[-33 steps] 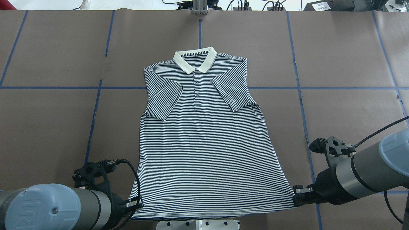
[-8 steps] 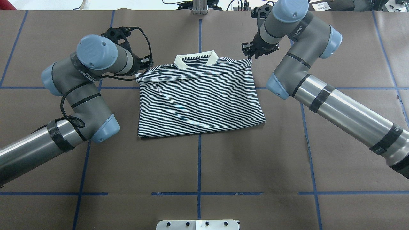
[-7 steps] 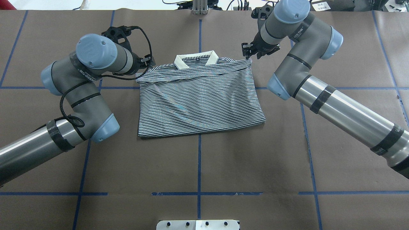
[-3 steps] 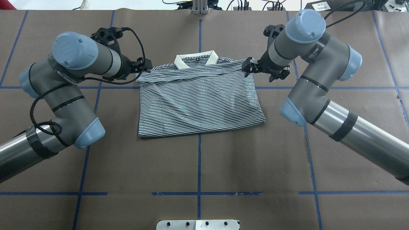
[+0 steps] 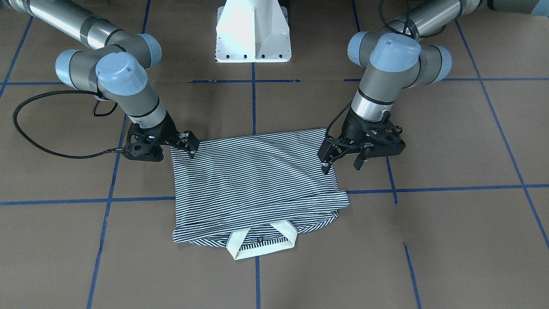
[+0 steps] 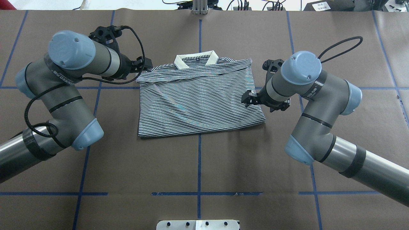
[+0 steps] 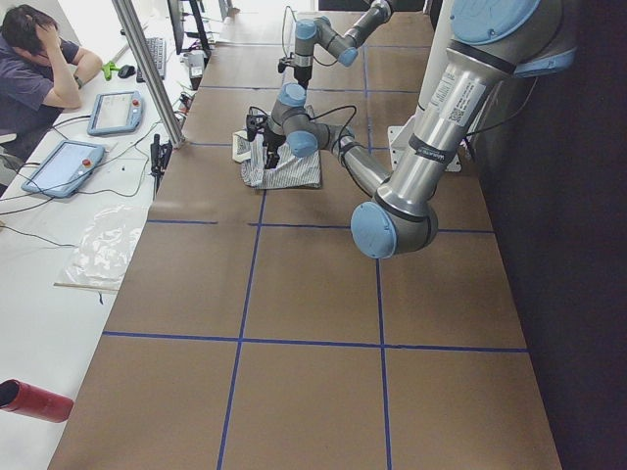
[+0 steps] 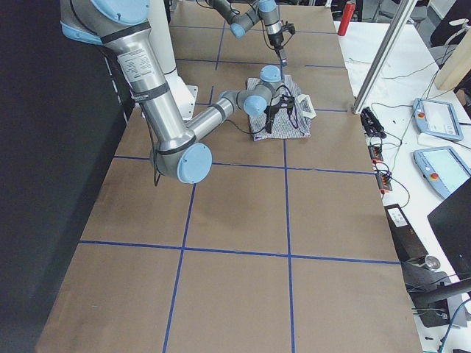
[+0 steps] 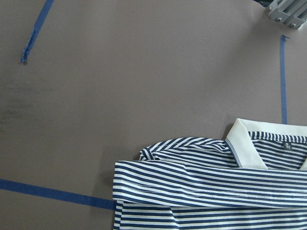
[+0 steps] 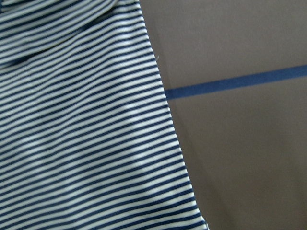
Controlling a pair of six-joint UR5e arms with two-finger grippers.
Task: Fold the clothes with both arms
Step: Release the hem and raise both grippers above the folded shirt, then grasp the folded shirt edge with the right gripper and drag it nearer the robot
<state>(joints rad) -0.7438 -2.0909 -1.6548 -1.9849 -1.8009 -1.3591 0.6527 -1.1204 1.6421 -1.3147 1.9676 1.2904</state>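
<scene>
The striped polo shirt (image 6: pixel 198 99) lies folded in half on the brown table, its hem up by the cream collar (image 6: pixel 195 60). My left gripper (image 6: pixel 142 65) hovers at the shirt's far left corner, open and holding nothing. My right gripper (image 6: pixel 255 101) hangs over the middle of the shirt's right edge, also open and holding nothing. In the front-facing view the shirt (image 5: pixel 257 180) lies between the left gripper (image 5: pixel 342 163) and the right gripper (image 5: pixel 188 146). Both wrist views show only shirt (image 9: pixel 206 187) (image 10: pixel 81 134) and table, no fingers.
Blue tape lines (image 6: pixel 198 166) grid the brown table. The white pedestal (image 5: pixel 253 32) stands at the robot's side, and a metal post (image 6: pixel 199 6) rises at the far edge. A person (image 7: pixel 39 59) sits at a side desk with tablets. A red cylinder (image 7: pixel 34 399) lies off the table.
The hem was carried from the near edge up to the shoulders, then let go. In the last second my right gripper came back along the right edge; my left shifted slightly left.
</scene>
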